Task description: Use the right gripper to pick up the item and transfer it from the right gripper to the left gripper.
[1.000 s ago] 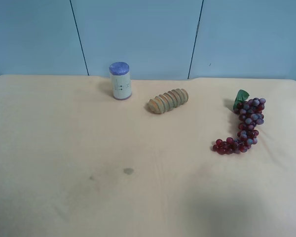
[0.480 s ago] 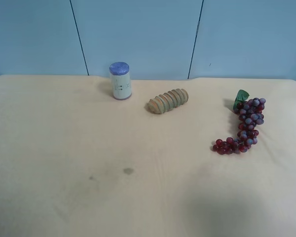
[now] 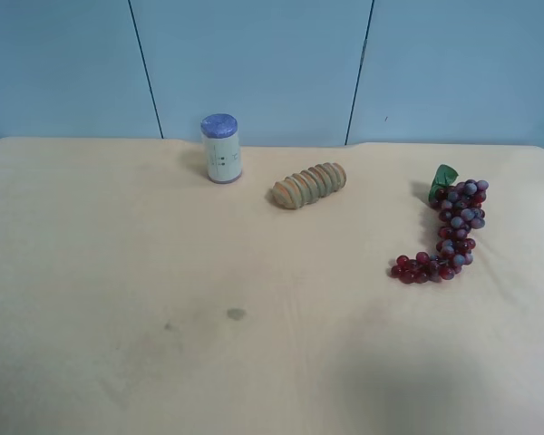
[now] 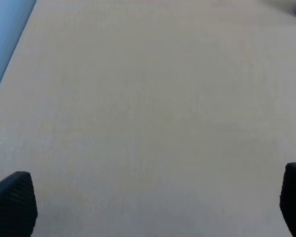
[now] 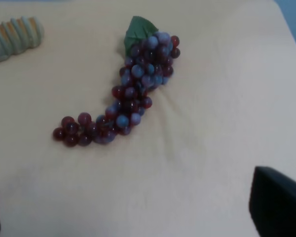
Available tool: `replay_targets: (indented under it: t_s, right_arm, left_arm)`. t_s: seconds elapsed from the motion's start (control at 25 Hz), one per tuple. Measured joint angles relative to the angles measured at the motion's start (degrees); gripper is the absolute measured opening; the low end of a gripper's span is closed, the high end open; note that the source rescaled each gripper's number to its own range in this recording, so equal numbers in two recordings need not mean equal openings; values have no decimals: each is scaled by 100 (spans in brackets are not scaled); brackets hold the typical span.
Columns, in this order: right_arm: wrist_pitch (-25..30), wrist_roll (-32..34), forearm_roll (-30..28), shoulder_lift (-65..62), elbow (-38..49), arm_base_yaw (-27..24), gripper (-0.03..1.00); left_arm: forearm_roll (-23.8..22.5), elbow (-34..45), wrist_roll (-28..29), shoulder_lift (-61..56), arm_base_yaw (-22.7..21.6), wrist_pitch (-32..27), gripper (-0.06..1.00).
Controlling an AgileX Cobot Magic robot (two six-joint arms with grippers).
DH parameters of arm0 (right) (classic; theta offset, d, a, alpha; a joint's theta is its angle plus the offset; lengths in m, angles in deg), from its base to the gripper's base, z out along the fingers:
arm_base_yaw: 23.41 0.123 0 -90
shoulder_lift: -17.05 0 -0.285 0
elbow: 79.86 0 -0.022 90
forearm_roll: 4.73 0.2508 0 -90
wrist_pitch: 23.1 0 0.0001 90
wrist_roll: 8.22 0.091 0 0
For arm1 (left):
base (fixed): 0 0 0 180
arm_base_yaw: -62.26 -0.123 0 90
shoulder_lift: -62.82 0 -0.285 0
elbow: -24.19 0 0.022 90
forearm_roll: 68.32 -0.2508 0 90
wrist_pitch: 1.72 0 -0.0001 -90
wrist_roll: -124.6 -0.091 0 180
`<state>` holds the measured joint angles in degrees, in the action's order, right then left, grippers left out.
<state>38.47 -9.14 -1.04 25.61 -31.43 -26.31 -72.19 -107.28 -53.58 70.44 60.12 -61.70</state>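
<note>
The item, a bunch of dark red and purple grapes (image 3: 447, 231) with one green leaf, lies on the tan table (image 3: 118, 272) at the exterior high view's right. No arm shows in that view. In the right wrist view the grapes (image 5: 128, 101) lie ahead of my right gripper (image 5: 135, 207), apart from it. Only that gripper's black fingertips (image 5: 278, 202) show at the frame's edges, wide apart and empty. My left gripper (image 4: 153, 200) is open and empty over bare table, with its fingertips (image 4: 12, 202) at the frame's corners.
A white cylinder with a blue cap (image 3: 221, 149) stands near the table's far edge. A ridged tan bread-like roll (image 3: 309, 184) lies between it and the grapes, and also shows in the right wrist view (image 5: 12, 37). A blue wall stands behind the table.
</note>
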Motion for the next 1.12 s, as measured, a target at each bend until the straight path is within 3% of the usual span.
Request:
replay_targets:
  t_s: [0.32,0.68,1.12]
  right_arm:
    - [-235,708,0,1951,-296,0,100]
    - [-615,811,-113,4798,-1999,0,100]
    - [-289,821,-213,8453,-3986,-35,100]
  left_arm:
    - [0,0,0,0,0,0,100]
    - [5,0,0,0,0,0,100]
    - [5,0,0,0,0,0,100]
